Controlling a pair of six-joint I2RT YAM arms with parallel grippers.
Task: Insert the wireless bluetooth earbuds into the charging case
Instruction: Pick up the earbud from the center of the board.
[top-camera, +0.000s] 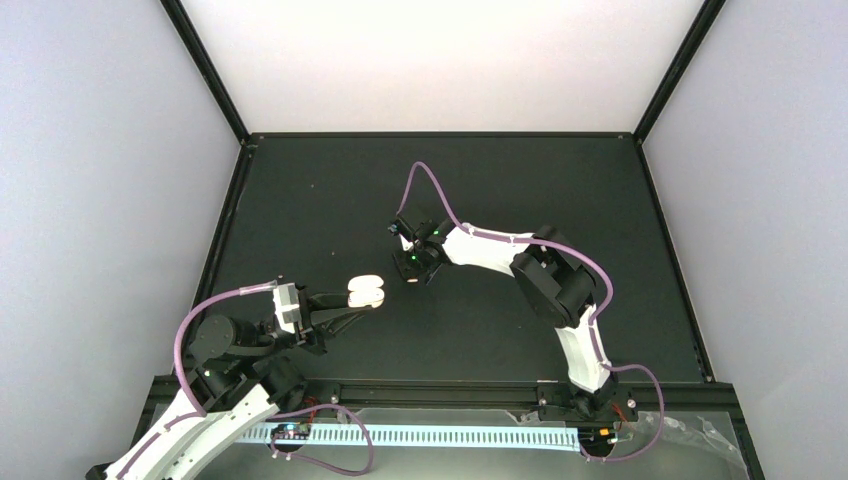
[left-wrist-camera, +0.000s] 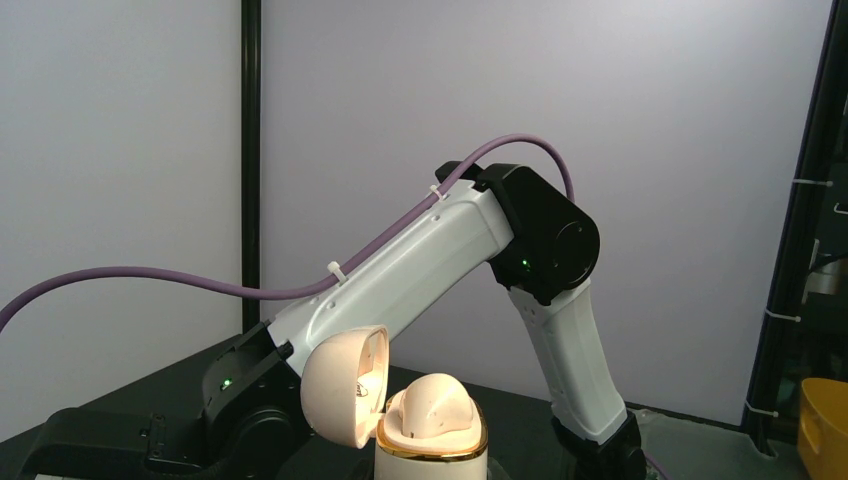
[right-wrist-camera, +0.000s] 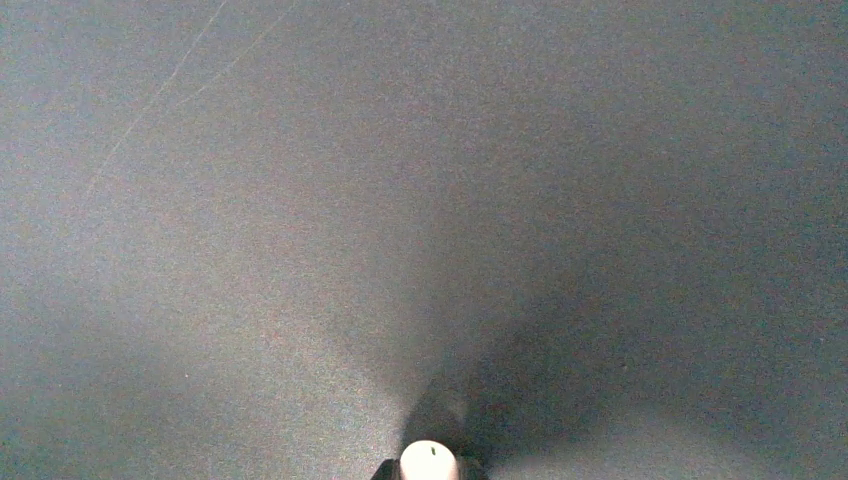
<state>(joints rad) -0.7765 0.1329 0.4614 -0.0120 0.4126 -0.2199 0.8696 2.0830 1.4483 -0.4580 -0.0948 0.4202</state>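
Observation:
The pale beige charging case is off the table with its lid open, and my left gripper is shut on its base. In the left wrist view the lid hangs open to the left of the gold-rimmed base. One beige earbud sits in the base. My left fingers are hidden below the frame there. Right of the case, my right gripper points down at the mat. In the right wrist view a pale earbud shows between its dark fingertips, and the gripper is shut on it.
A black mat covers the table inside a black frame with white walls around it. The right arm crosses behind the case in the left wrist view. A yellow object sits at the far right edge there.

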